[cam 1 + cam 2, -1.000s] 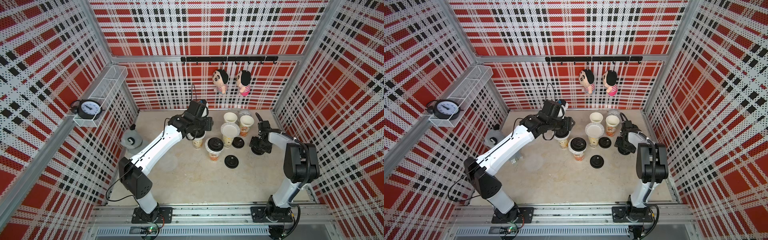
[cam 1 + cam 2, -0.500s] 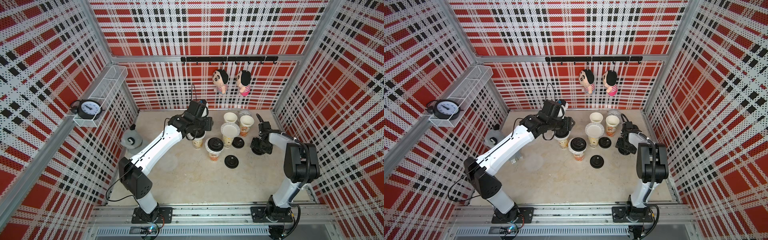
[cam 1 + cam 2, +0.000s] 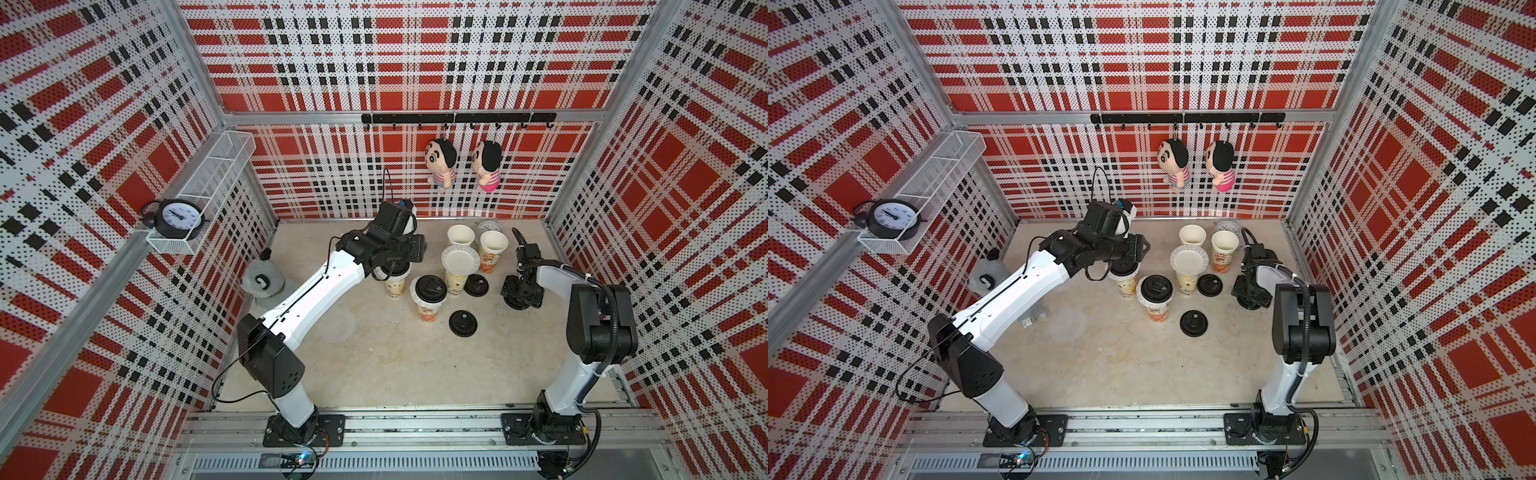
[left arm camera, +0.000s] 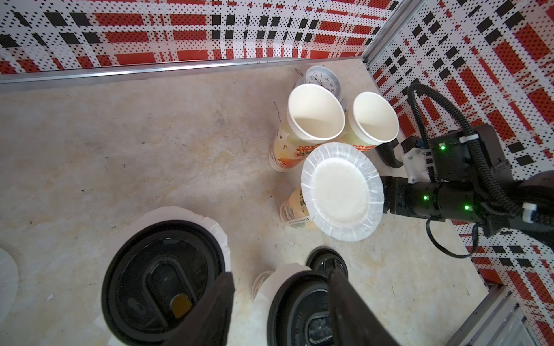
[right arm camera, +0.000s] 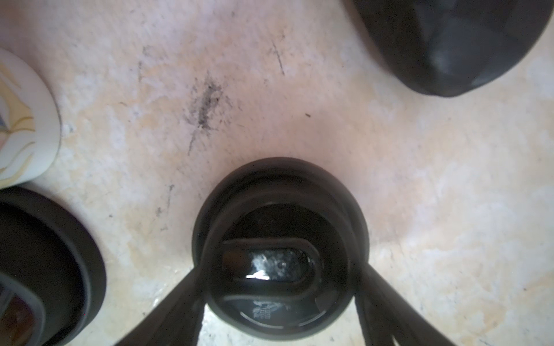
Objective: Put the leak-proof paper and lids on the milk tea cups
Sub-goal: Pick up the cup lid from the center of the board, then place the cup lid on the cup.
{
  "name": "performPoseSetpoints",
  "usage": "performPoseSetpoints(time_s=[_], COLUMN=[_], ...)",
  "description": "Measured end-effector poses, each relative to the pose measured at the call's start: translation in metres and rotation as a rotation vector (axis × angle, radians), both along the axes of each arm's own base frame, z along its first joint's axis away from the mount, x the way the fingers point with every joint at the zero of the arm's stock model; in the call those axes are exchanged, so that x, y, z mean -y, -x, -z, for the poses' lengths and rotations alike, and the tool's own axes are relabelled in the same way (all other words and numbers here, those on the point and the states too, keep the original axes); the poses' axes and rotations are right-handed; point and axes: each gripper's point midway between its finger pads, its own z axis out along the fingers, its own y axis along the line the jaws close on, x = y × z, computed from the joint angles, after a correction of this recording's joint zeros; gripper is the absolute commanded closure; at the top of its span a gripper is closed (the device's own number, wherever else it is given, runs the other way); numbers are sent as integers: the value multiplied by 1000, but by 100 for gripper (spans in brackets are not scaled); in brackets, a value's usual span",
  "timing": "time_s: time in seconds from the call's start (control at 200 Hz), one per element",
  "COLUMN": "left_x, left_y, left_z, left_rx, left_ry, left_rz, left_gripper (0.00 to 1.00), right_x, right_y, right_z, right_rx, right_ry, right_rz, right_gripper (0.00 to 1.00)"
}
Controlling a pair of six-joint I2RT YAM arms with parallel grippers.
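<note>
Right hand (image 5: pixel 278 269) is straddling a black lid (image 5: pixel 278 191) near the surface's (image 3: pixel 374 374) right edge, grip unclear to me. Left hand (image 4: pixel 278 275) is hovering half-open, empty. Leak-proof paper (image 3: pixel 460 262) is capping the middle milk tea cup (image 3: pixel 454 287); I'm judging it flimsy, best pinched at its overhang.

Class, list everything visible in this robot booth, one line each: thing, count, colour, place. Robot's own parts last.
milk tea cups: five, white with orange print, back of the table; two open.
leak-proof paper: four seen, whitish; three on cups, one loose on the table.
black lids: five; two on cups, three on the table.
white alarm clock: one, behind the cups.
black alarm clock: one, in the wire basket.
wire basket: one, white, left wall.
plush dolls: two, black-haired, hanging on the back wall.
greyish bundle: one, by the left wall; unclear.
left gripper: black, open, above the cups.
right gripper: black, straddling a lid on the table.
</note>
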Motion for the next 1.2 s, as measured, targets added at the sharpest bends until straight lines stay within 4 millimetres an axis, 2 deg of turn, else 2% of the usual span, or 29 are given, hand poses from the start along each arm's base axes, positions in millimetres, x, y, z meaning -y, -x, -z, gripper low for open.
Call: performPoseSetpoints(time_s=[0.195, 0.331, 0.471, 0.636, 0.827, 0.927, 1.007, 1.102, 1.197], left_x=[0, 0, -1, -5, -12, -13, -14, -15, -16], left_y=[0, 0, 0, 0, -4, -5, -4, -4, -4], left_z=[0, 1, 4, 8, 8, 9, 10, 10, 10], left_rx=[0, -1, -7, -13, -10, -9, -12, -14, -12], left_ry=[0, -1, -6, -10, -6, 1, 2, 3, 5], left_rz=[0, 0, -1, -9, -22, -22, -21, -21, -21], left_gripper=[46, 46, 46, 47, 47, 48, 48, 48, 48], right_x=[0, 0, 0, -10, -49, -79, -106, -135, -160], right_y=[3, 10, 16, 24, 12, 5, 0, -9, -16], right_z=[0, -9, -38, -87, -165, -209, -236, -251, -245], right_rx=[1, 13, 64, 136, 250, 319, 361, 375, 343], right_ry=[-1, 0, 8, 32, 59, 71, 71, 73, 80], right_rz=[0, 0, -5, -48, -184, -273, -345, -418, -483], right_gripper=[25, 26, 27, 28, 29, 29, 29, 29, 30])
